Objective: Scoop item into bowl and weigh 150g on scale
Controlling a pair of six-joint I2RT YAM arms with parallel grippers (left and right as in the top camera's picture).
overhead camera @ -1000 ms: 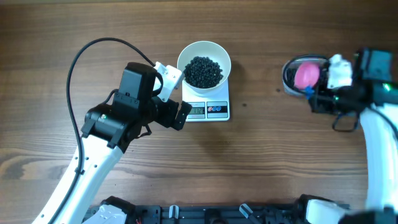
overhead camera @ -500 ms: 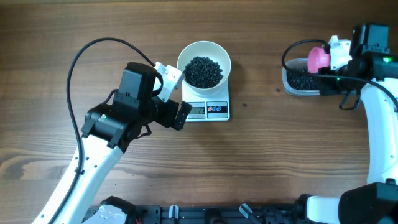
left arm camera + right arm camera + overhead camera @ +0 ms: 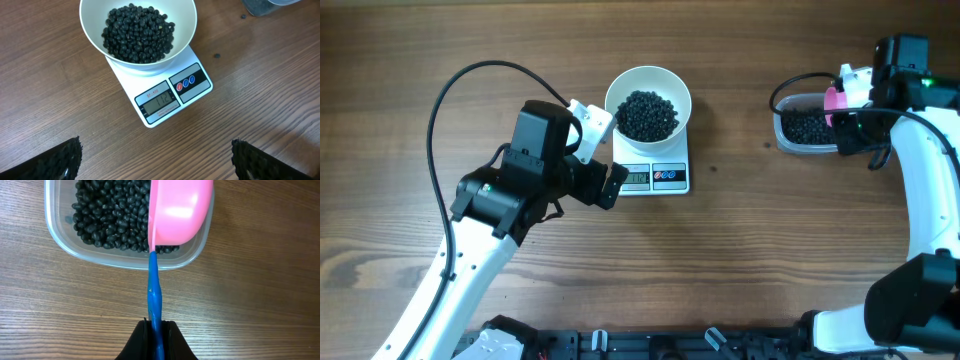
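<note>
Black fingers of the right claw (image 3: 155, 329) are pressed together, pinching the thin blue handle of a pink plastic scoop (image 3: 180, 210). From the claw the handle runs straight toward 12 o'clock in the right wrist view, and the scoop's cup sits over the half of a clear rounded-rectangular plastic tub (image 3: 125, 262) that lies toward 3 o'clock. Whether the cup touches the contents I cannot tell. The tub holds a loose layer of small round black beans (image 3: 110, 215).

The left claw (image 3: 156, 157) is spread wide and holds nothing. Its 2 ridged fingertips (image 3: 65, 160) show at the lower corners of the left wrist view, above bare wooden table (image 3: 280, 100). At 12 o'clock from it stands the small white rectangular kitchen scale (image 3: 172, 95), its display reading 112. The round plain white bowl (image 3: 90, 30) rests on the scale's platform and carries a dark heap of the same beans (image 3: 137, 32).

Seen from overhead, the tub (image 3: 790, 140) lies well apart from the bowl, at 3 o'clock. 1 stray bean (image 3: 216, 55) lies on the table near the scale.
</note>
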